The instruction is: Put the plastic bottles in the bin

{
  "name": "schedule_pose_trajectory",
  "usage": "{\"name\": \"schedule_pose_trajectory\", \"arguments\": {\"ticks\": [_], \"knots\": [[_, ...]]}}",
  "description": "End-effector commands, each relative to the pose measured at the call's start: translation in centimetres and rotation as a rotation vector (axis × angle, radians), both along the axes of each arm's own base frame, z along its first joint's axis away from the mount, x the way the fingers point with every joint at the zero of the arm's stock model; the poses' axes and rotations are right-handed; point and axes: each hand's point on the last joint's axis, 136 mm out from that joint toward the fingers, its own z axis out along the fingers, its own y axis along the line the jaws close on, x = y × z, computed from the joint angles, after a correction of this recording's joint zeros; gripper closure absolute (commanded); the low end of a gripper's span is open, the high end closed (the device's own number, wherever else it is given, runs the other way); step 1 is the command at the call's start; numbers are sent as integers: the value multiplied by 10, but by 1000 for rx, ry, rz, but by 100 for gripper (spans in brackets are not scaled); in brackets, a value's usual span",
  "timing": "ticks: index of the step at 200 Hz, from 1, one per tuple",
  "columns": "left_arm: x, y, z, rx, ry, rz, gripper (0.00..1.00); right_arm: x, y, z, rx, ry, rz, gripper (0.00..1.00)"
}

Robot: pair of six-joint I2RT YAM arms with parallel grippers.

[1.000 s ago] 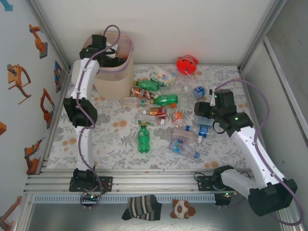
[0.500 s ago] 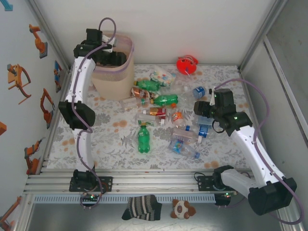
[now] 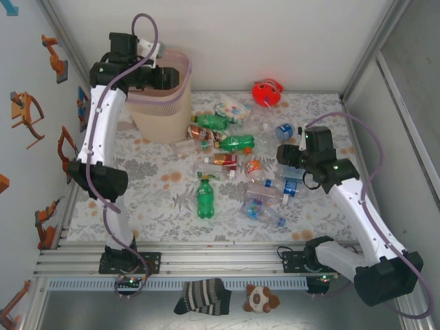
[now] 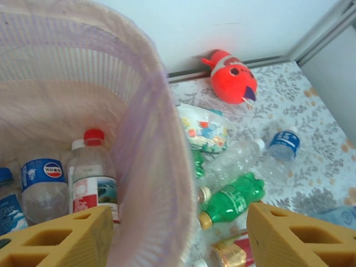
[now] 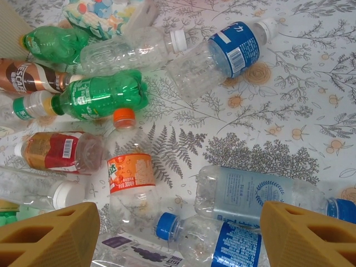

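My left claw (image 4: 179, 225) is released: yellow fingers (image 4: 55, 239) sit wide apart at the bottom corners of the left wrist view, with nothing gripped. The bin (image 4: 153, 139) wall runs up mid-frame between them. In the top view the left claw (image 3: 161, 77) hangs over the bin's rim, upper left of frame.

Inside the bin, lower left of the wrist view, there is a red-capped bottle (image 4: 92, 172) and a blue-labelled bottle (image 4: 43, 186) just beside it (another at the far left edge, mostly cut off). Right of the bin wall on the surface (image 4: 328, 117) are a green bottle (image 4: 233, 200), a patterned packet (image 4: 204, 128) above it, and a red toy (image 4: 233, 78) at the top by the back wall.

My right claw (image 5: 181, 222) is released too, fingers at the bottom corners of the right wrist view, nothing held. It hovers over the plastic bottles (image 3: 237, 165) scattered mid-frame in the top view, at the pile's right side.

Lowest in the right wrist view are an orange-labelled bottle (image 5: 129, 167), a blue-capped bottle (image 5: 208, 239) and a pale-labelled bottle (image 5: 253, 194). Further up are a red-labelled bottle (image 5: 58, 150) at left, a big green bottle (image 5: 94, 94) and a blue-wrapped bottle (image 5: 233, 53) at upper right. One lone green bottle (image 3: 205, 198) lies apart, lower centre of the top view.
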Motion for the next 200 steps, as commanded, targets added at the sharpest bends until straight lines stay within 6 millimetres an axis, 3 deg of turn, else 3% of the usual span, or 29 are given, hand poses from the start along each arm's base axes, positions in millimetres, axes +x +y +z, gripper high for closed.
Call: {"name": "schedule_pose_trajectory", "arguments": {"ticks": [1,56,119,158,200], "knots": [[-23,-2,2,40,-13,-27,36,-2,2,-5,6,20,-4,25],[-79,13,-27,54,-2,6,34,-8,5,-22,-1,96,17,26],[-131,43,-86,120,-16,30,33,-35,20,-59,6,251,73,28],[-141,63,-113,172,-39,56,32,-66,40,-83,-29,349,171,28],[-138,66,-116,171,-50,61,32,-95,70,-105,-95,388,299,29]]}}
